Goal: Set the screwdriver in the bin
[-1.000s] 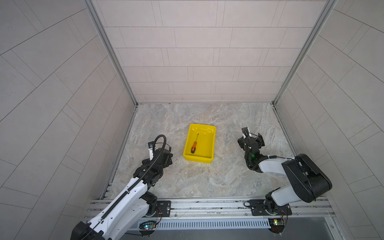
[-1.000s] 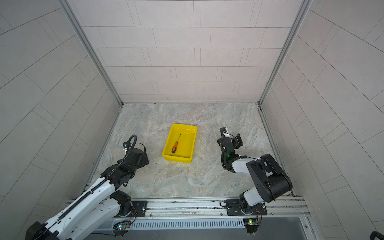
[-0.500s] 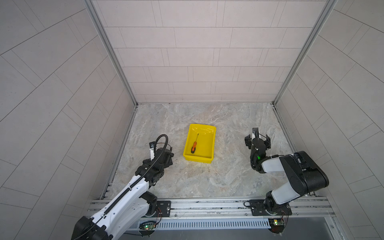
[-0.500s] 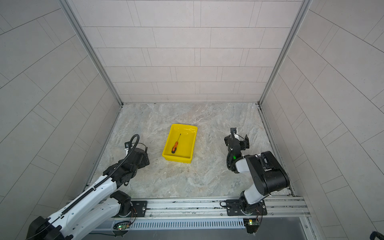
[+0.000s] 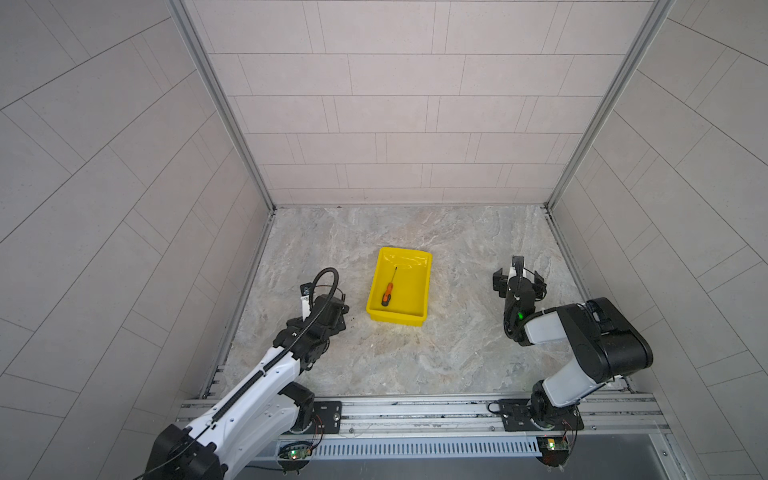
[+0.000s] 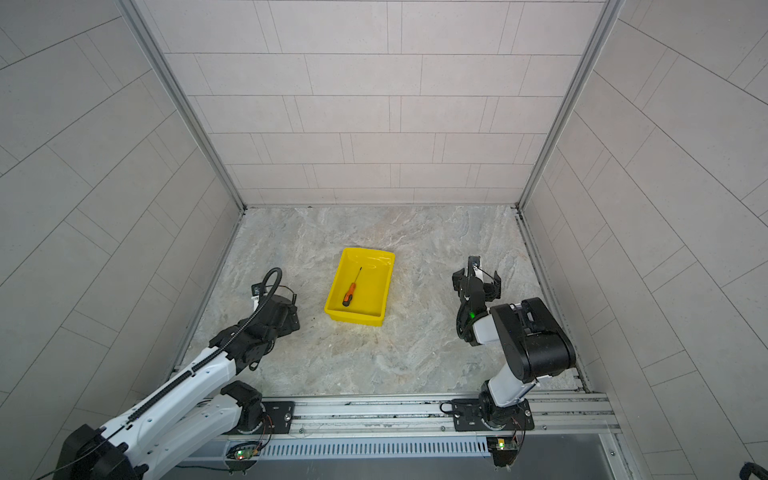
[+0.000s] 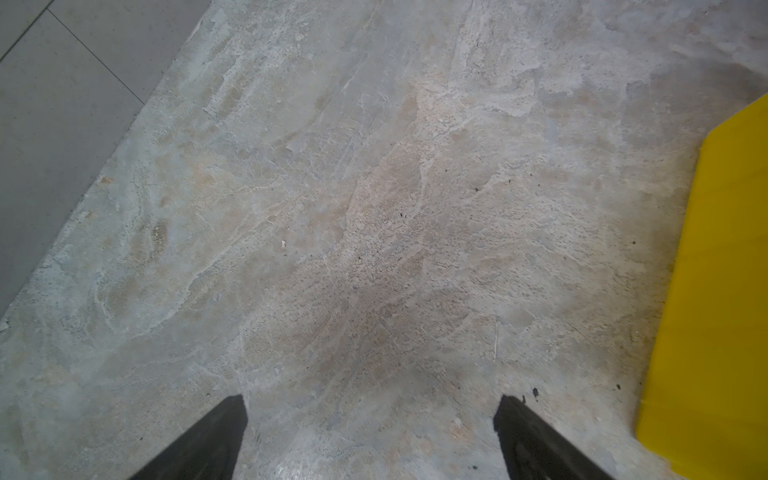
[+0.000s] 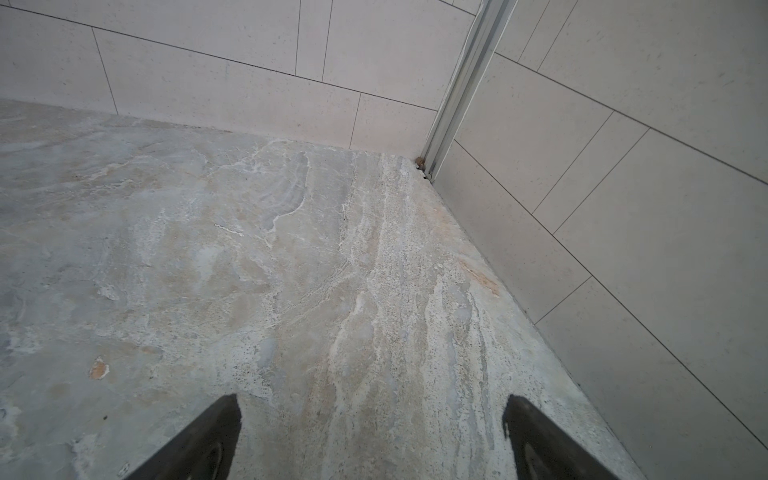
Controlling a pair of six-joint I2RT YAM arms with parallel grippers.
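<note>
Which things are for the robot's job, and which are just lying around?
For the job: small orange-handled screwdriver with a thin dark shaft; shallow rectangular yellow plastic bin it lies in.
Just there: grey marbled stone tabletop; pale tiled walls; metal rail at the front.

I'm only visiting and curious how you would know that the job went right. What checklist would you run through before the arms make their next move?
1. The screwdriver lies inside the bin: ok.
2. No part of the screwdriver hangs over a bin wall: ok.
3. The left tool is open and holds nothing: ok.
4. The right tool is open and holds nothing: ok.
5. Both tools are apart from the bin, one on each side: ok.
6. The bin sits upright on the table: ok.
</note>
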